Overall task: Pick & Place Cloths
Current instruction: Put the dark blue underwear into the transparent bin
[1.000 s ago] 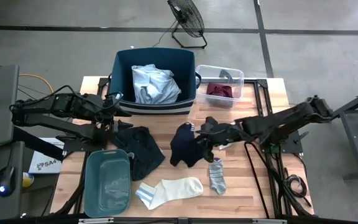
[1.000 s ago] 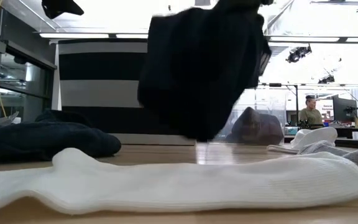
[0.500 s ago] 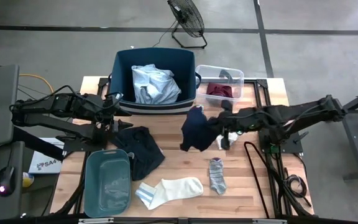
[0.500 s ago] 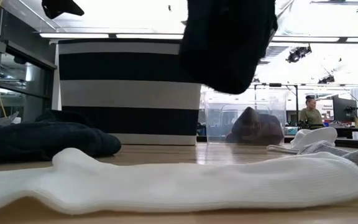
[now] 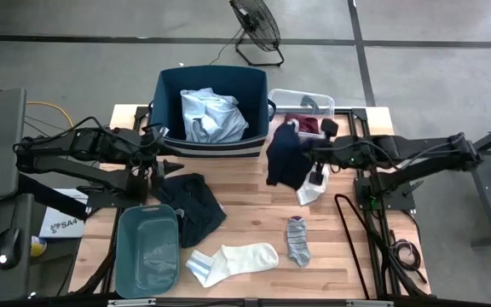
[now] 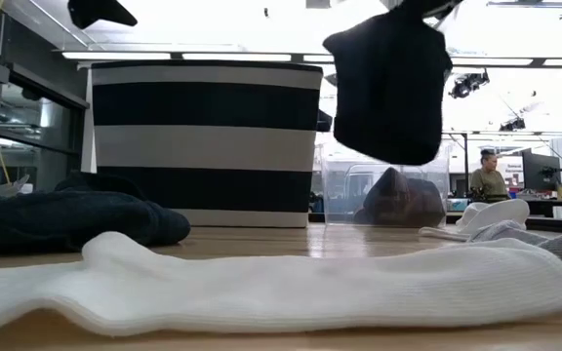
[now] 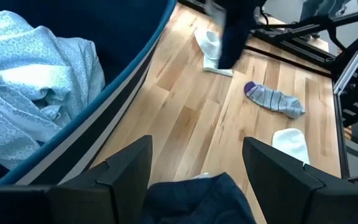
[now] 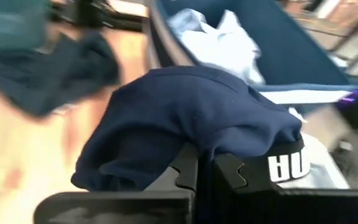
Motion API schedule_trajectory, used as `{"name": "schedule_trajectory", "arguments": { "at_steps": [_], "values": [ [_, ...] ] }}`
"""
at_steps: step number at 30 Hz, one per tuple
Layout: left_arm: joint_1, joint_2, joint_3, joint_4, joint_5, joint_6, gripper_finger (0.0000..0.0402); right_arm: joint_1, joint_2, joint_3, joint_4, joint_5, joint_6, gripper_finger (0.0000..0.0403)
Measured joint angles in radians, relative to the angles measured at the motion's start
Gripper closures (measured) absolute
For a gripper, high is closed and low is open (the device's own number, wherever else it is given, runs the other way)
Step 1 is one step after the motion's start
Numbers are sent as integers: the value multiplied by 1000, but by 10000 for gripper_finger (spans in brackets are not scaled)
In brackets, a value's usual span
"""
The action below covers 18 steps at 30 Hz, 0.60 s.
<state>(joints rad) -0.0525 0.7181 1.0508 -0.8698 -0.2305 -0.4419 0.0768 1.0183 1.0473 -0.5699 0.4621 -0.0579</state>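
My right gripper [image 5: 301, 147] hangs above the wooden table [image 5: 348, 256], just right of the navy fabric bin with the white-striped base [image 5: 170, 94] and just in front of the clear plastic box [image 5: 312, 100]. Its fingers are pinched on a navy blue garment with a black waistband [image 5: 286, 157], which dangles clear of the table; in the low view the same dark piece [image 6: 390, 86] hangs in the air to the right of the striped bin [image 6: 203, 141].

My left gripper [image 5: 167, 164] waits at the bin's near left corner, fingers [image 7: 278, 171] spread apart and holding nothing, above a dark navy heap of fabric [image 5: 192, 205] lying on the table.

A light blue patterned shirt [image 5: 212, 114] is crumpled inside the bin. A maroon piece [image 5: 307, 126] sits in the clear box. A small white cloth [image 5: 311, 188] lies on the table just under the hanging garment. Nearer the front edge lie a grey striped sock [image 5: 297, 240] and, to its left, a long white sock [image 5: 233, 259]. The teal plastic tub [image 5: 124, 260] stands at the near left.
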Motion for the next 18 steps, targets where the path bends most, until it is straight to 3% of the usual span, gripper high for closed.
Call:
{"name": "schedule_trajectory", "arguments": {
  "at_steps": [10,18],
  "values": [
    [0,0,0,17,-1,-8,156,-185,0,0,52,202,-319,398],
    [0,0,0,60,-56,-14,156,-381,3,0,215,197,-678,398]
  ]
}}
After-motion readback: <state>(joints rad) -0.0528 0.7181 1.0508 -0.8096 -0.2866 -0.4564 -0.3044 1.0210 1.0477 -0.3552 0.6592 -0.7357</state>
